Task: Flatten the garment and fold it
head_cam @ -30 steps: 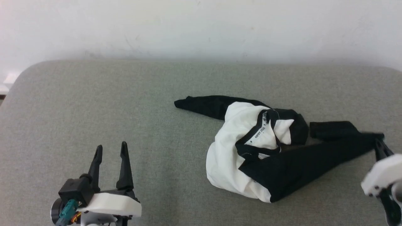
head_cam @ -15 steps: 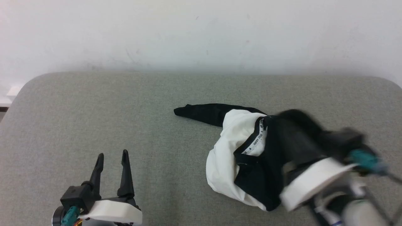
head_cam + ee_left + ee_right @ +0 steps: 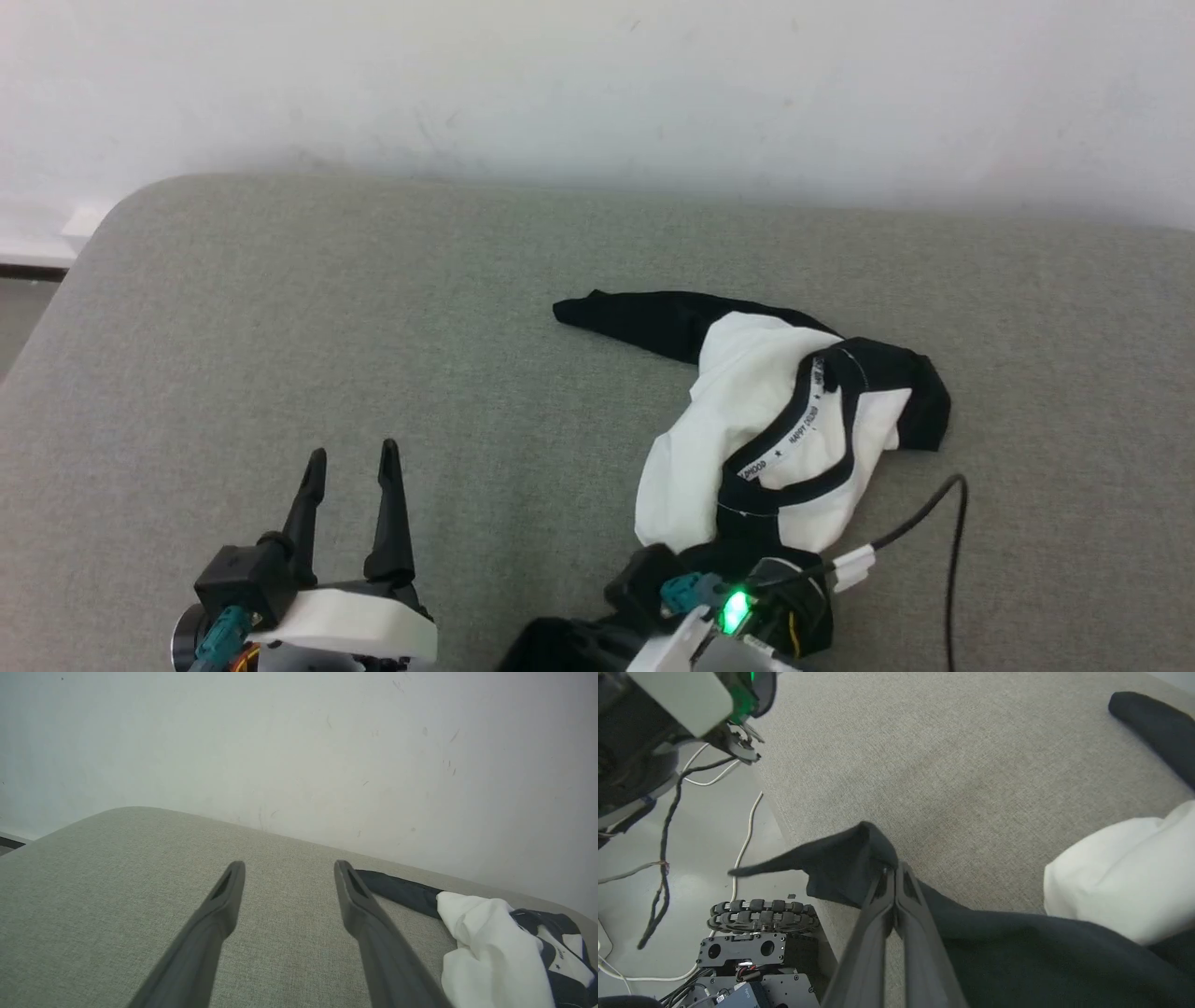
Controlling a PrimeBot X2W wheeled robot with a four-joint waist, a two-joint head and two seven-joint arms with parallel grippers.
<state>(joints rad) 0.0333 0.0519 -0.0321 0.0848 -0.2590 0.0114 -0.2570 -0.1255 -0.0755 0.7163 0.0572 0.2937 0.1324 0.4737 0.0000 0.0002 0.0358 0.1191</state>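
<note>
At the near edge of the grey surface (image 3: 280, 308), right of centre: right end effector (image 3: 893, 870) clamped shut on a black sleeve (image 3: 840, 868), cloth pinched between the closed tips and peaking up around them

- garment (image 3: 747, 420) lies centre-right on the surface, still bunched; white body heaped, neck band (image 3: 803, 429) looped on top, other sleeve (image 3: 644, 317) trailing to the far left
- left end effector (image 3: 353, 450) near left, fingers spread wide, nothing between them, well apart from the garment

Change over the last second:
- the held sleeve was stretched out to the right, gripped near the right edge; it has been swung across and now runs from the bundle toward the near edge
- the right side of the surface now shows just a dark cable (image 3: 934, 523)
- the white body stays about in place, with more white showing right of and below the neck band
- the whole head view has shifted a little, so part of that is camera movement
- left end effector unchanged

Judgement: flattening barely begun; the sleeve is being repositioned, the body not yet spread, no fold made
</note>
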